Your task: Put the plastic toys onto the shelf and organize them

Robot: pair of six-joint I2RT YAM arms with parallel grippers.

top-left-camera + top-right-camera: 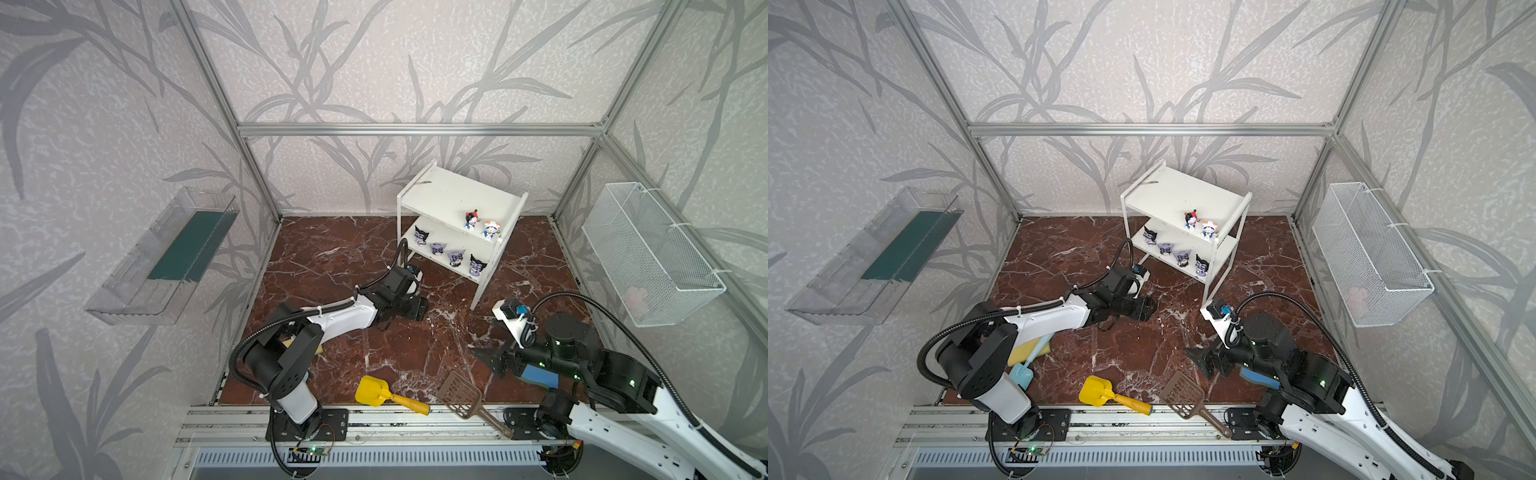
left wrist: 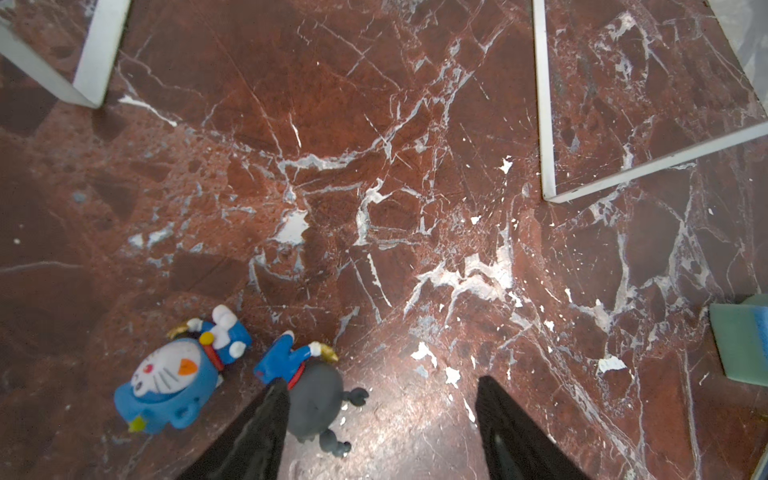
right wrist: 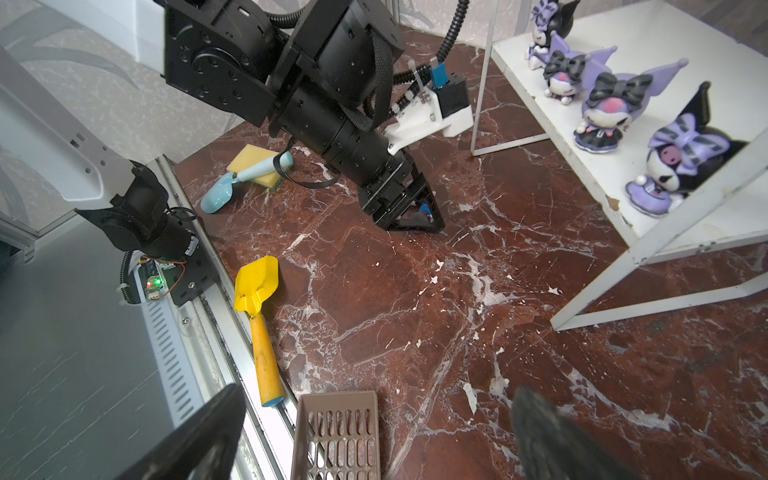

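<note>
The left jaws stand apart low over the marble counter [image 2: 374,124]. One of them is close to the grey-headed toy [image 2: 316,395], which lies just beside the blue-headed toy [image 2: 174,374]. The right jaws gape wide, holding nothing, near the brown scoop [image 3: 336,436]. On the shelf [image 1: 453,195], four purple-eared toys [image 1: 456,257] line the lower tier and two blue-bodied toys [image 1: 471,219] stand on top.

Yellow scoop [image 1: 376,390], brown slotted scoop [image 1: 461,392], white wire basket [image 1: 640,245], clear tray [image 1: 137,286], yellow sponge [image 3: 247,158]
</note>
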